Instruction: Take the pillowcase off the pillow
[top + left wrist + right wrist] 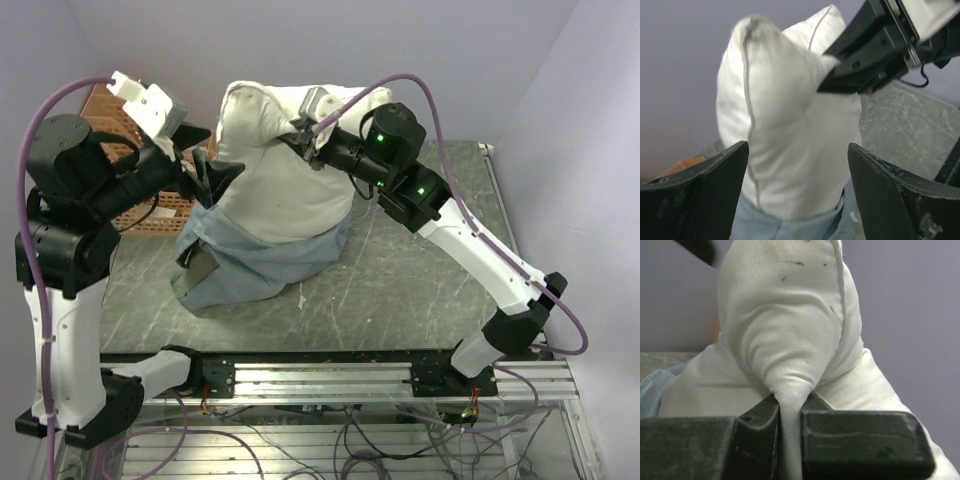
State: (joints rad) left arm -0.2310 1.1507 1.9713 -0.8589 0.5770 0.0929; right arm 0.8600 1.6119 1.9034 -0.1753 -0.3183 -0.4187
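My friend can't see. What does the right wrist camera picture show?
The black right gripper pinches a fold of the white pillow. The plump pillow rises above it against a purple wall. A bit of blue-grey pillowcase shows at the lower left.

Robot lab bench [400,290] (aluminium rail [330,378], loose wiring [350,440], bare walls [300,40])

The bottom of the pillow [280,175] is tucked out of sight inside the pillowcase [255,268], the left arm [100,182] covers most of the brown basket [100,108] behind it, and in the left wrist view the top of the pillow looks fuzzy and the pillowcase runs off the lower edge
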